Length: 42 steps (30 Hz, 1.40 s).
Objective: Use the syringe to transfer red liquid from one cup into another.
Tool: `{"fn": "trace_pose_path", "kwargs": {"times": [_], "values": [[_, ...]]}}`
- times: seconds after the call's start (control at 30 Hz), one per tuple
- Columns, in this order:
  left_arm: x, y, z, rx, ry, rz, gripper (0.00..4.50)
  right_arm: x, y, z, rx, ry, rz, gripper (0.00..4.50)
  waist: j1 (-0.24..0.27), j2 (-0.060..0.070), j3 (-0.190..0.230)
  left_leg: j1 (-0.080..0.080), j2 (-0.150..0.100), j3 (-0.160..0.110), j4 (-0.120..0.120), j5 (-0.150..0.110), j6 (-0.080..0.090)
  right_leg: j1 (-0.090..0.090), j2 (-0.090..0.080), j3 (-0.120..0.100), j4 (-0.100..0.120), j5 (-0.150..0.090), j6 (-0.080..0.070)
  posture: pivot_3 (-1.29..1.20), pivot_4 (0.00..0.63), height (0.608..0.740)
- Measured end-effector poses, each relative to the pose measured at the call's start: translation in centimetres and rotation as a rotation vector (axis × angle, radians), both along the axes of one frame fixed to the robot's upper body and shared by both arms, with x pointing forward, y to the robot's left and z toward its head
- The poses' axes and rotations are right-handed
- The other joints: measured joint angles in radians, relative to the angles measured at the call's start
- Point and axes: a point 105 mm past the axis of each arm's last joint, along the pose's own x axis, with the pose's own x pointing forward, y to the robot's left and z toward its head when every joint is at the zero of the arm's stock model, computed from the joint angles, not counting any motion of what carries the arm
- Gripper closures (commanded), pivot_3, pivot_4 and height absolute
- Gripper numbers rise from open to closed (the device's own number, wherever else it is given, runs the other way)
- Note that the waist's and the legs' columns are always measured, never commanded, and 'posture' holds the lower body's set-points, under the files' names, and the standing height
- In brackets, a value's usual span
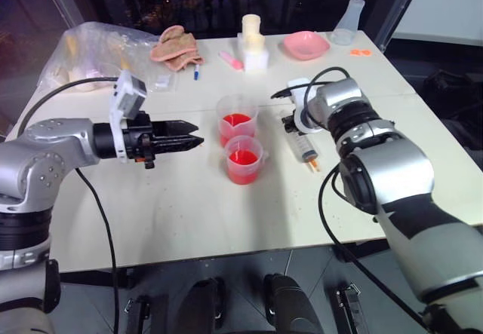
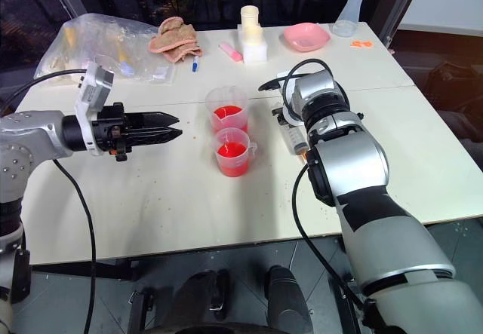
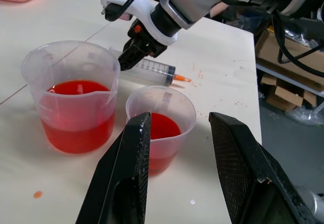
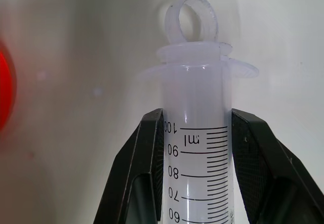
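Two clear cups of red liquid stand mid-table: a larger cup (image 1: 237, 120) and, in front of it, a smaller cup (image 1: 244, 159). To their right the syringe (image 1: 304, 147) lies flat on the table, orange tip toward me. My right gripper (image 4: 196, 115) is shut on the syringe's barrel near its flange, at the printed graduations, and points down at the table. Left of the cups, my left gripper (image 1: 198, 138) hovers above the table, level and pointing right toward them. It is open with nothing between its fingers (image 3: 126, 183).
Along the back of the table lie a plastic bag (image 1: 98, 51), a crumpled cloth (image 1: 175, 46), a small pink tube (image 1: 230, 60), a cream-and-white block stack (image 1: 253, 44), a pink bowl (image 1: 306, 44) and a clear flask (image 1: 349, 21). Bare tabletop (image 1: 189, 213) stretches in front of the cups.
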Motion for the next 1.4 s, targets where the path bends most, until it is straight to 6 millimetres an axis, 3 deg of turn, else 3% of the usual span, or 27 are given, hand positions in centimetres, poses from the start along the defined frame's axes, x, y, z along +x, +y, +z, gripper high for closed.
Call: {"fn": "trace_pose_path", "kwargs": {"times": [0.2,0.3,0.37,0.43,0.5,0.53,0.6,0.73,0.9,0.97,1.23,1.33,1.4], "values": [[0.2,-0.1,0.4,-0.001,-0.02,-0.006,2.59,0.0,0.0,0.0,-0.001,-0.001,0.004,3.21,0.0,0.0,0.0,0.0,0.0,0.0,0.0,0.0,0.0,0.0,0.0,0.0,0.0,0.0,0.0,0.0,0.15,0.74],[0.3,-0.2,1.0,0.0,-0.04,-0.014,2.59,0.5,0.1,1.1,0.022,-0.051,0.018,3.21,0.0,0.0,0.0,0.0,0.0,0.0,0.0,0.0,0.0,0.0,0.0,0.0,0.0,0.0,0.0,0.0,0.15,0.74],[0.4,-0.1,1.2,-0.005,-0.039,-0.013,2.59,1.2,-0.5,3.1,0.04,-0.142,0.016,3.21,0.002,0.0,0.0,0.0,0.0,0.0,0.0,0.0,0.0,0.0,0.0,0.0,0.0,0.0,0.0,0.0,0.15,0.74],[0.8,0.1,1.5,-0.012,-0.041,-0.005,2.59,2.1,-1.5,7.1,0.073,-0.326,0.024,3.21,0.004,0.001,0.0,0.0,0.0,0.0,0.0,0.0,0.0,0.0,0.0,0.0,0.0,0.0,0.0,0.0,0.15,0.74],[1.0,0.1,2.0,-0.023,-0.048,-0.006,2.59,1.8,-2.3,11.3,0.14,-0.494,0.045,3.21,0.003,0.0,0.0,0.0,0.0,0.0,0.0,-0.001,0.002,0.001,0.0,-0.001,0.0,0.0,0.0,0.0,0.15,0.74],[1.1,0.2,2.1,-0.025,-0.05,-0.006,2.59,1.7,-2.3,12.0,0.154,-0.522,0.053,3.21,0.003,0.0,0.0,0.0,0.0,-0.001,0.001,-0.001,0.002,0.001,0.0,-0.001,0.0,0.0,0.0,0.0,0.15,0.74],[1.3,0.1,2.7,-0.037,-0.059,-0.017,2.59,0.6,-2.5,13.7,0.22,-0.63,0.075,3.21,0.003,0.0,0.0,0.0,0.0,-0.001,0.001,-0.001,0.002,0.001,0.0,-0.001,0.0,0.0,0.0,0.0,0.15,0.74],[2.0,-0.1,3.8,-0.072,-0.073,-0.029,2.59,-1.8,-1.9,15.0,0.319,-0.758,0.157,3.21,0.002,0.0,0.0,0.001,0.0,0.0,0.002,-0.001,0.002,0.0,0.0,-0.001,0.003,0.0,0.001,0.0,0.15,0.74],[3.0,-0.4,6.8,-0.137,-0.11,-0.048,2.59,-6.9,3.8,20.6,0.579,-1.024,0.428,3.21,-0.001,0.0,0.0,0.003,0.001,0.001,0.003,-0.001,0.002,-0.001,0.001,-0.001,0.013,0.0,0.001,0.0,0.15,0.74],[3.1,-0.4,7.6,-0.15,-0.121,-0.055,2.59,-8.2,5.0,21.6,0.64,-1.095,0.479,3.21,0.001,0.0,0.0,0.003,0.0,0.001,0.003,-0.001,0.002,0.0,0.001,-0.001,0.013,0.0,0.001,0.0,0.15,0.74],[3.7,0.5,10.4,-0.191,-0.132,-0.041,2.59,-9.1,8.0,19.1,0.79,-1.188,0.555,3.21,0.001,0.0,0.0,0.003,0.0,0.0,0.005,-0.001,0.002,-0.001,0.002,-0.001,0.013,0.0,0.001,0.0,0.15,0.74],[3.4,0.3,12.1,-0.208,-0.147,-0.053,2.59,-8.2,9.5,16.6,0.811,-1.194,0.549,3.21,-0.002,0.0,0.0,0.004,0.0,0.001,0.005,-0.001,0.002,-0.001,0.003,-0.001,0.014,0.0,0.001,0.0,0.15,0.74],[3.3,0.4,12.1,-0.207,-0.139,-0.055,2.59,-7.3,9.8,15.2,0.789,-1.19,0.524,3.21,-0.001,0.0,0.0,0.004,0.0,0.001,0.005,0.0,0.001,-0.001,0.003,0.0,0.014,0.0,0.001,0.0,0.15,0.74]]}}
